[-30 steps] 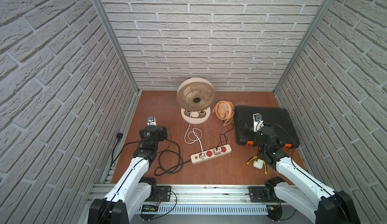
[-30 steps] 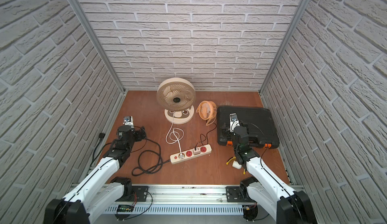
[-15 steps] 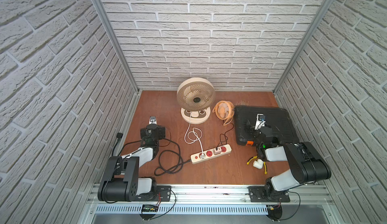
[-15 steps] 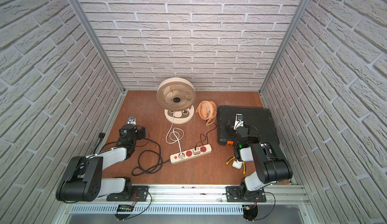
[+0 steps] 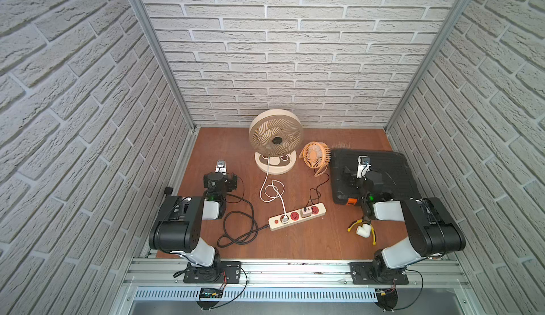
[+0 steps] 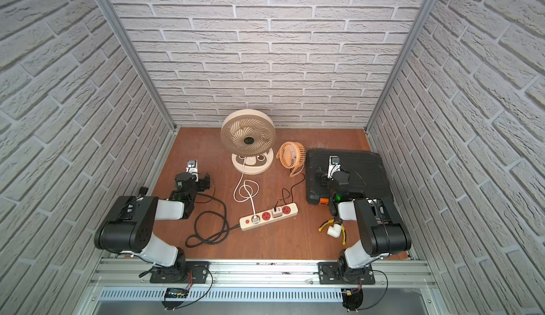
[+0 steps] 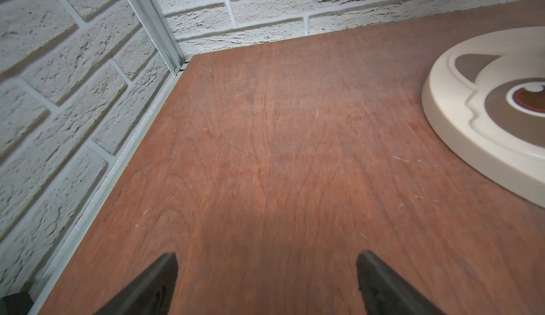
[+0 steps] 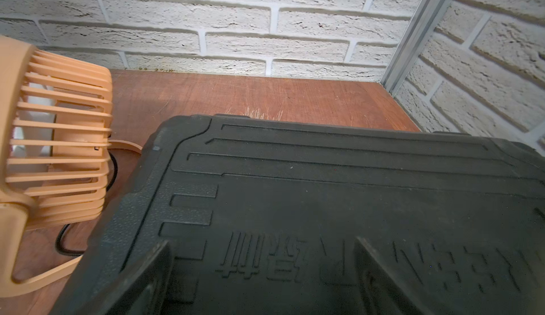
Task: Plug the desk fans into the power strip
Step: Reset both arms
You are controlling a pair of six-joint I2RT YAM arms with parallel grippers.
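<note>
Big fan (image 5: 275,133): you see cream-beige, with a spiral grille and a brown eye-like mark on the base.
Small fan (image 5: 315,155): you see orange, with thin straight ribs.
Power strip (image 5: 297,216): cream body with red socket faces.
Strip cord (image 5: 236,228): black.
Big fan cord (image 5: 271,191): white.
Case (image 5: 389,175): black, with raised lines and letters and an orange latch.
Table (image 5: 295,245): red-brown wood grain.
Walls (image 5: 295,48): you see a white brick pattern.

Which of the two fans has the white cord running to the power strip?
The large cream fan on the round base, standing at the back. Its white cord reaches the power strip; the small orange fan has a black one.
</note>
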